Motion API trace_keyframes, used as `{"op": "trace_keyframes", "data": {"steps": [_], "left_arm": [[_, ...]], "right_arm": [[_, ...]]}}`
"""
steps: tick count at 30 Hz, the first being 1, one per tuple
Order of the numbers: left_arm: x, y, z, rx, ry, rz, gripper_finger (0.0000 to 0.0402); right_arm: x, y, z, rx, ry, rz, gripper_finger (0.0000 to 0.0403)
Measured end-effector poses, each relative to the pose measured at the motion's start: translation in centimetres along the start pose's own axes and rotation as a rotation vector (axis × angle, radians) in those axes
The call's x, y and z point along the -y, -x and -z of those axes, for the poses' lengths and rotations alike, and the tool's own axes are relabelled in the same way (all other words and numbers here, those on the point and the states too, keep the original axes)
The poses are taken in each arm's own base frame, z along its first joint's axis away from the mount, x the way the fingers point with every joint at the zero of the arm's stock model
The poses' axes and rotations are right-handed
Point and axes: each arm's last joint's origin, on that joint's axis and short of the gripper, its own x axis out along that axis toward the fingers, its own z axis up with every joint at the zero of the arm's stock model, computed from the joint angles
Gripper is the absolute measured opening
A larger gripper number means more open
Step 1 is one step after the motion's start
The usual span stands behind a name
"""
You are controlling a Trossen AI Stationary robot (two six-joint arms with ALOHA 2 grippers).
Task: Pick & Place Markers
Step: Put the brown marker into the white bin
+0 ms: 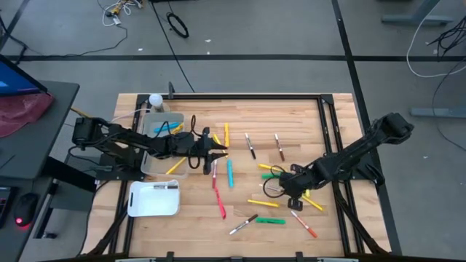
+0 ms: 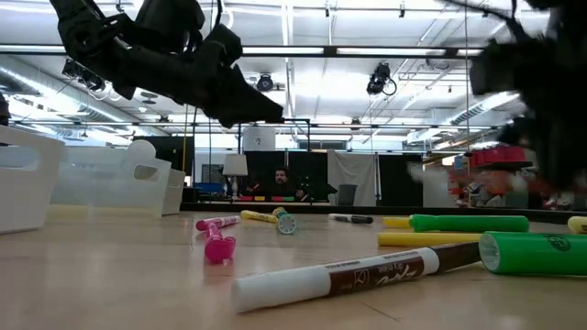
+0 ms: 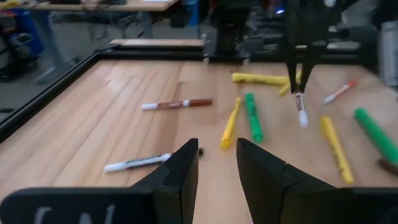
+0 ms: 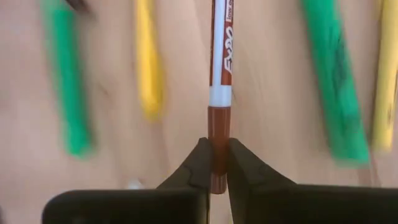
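Right gripper (image 4: 217,171) is pinched tight on the brown end of a brown and white marker (image 4: 221,74), over the right part of the table (image 1: 291,109), where green and yellow markers (image 1: 271,220) lie close all around. Left gripper (image 3: 216,163) hangs above the middle of the table with its fingers a little apart and nothing between them. Bare wood shows at the far side. A clear bin (image 1: 162,135) near the left edge holds some markers. A white tray (image 1: 153,199) nearer the front holds one.
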Motion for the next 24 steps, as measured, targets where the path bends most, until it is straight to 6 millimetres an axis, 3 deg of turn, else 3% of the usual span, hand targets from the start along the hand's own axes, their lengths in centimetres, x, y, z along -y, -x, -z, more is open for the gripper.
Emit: {"op": "trace_keyframes", "data": {"steps": [4,8,16,20,24], "left_arm": [[0.4,0.0,-0.5,0.057,-0.067,0.108,0.0125],[0.9,-0.1,-1.4,0.116,-0.107,0.189,0.0169],[1.6,-1.0,-4.2,0.168,-0.140,0.247,0.0275],[1.8,-1.6,-4.8,0.077,-0.140,0.259,0.0274],[1.7,-2.1,-5.6,0.049,-0.138,0.234,0.0242]], "right_arm": [[-0.4,1.7,-1.6,0.250,0.063,-0.015,0.0019],[0.1,2.2,-3.6,0.457,0.141,0.072,0.0019],[2.2,1.4,-7.2,0.634,0.218,0.197,0.0019],[2.7,1.2,-7.9,0.660,0.230,0.218,0.0019],[2.9,1.3,-8.1,0.665,0.236,0.226,0.0019]]}}
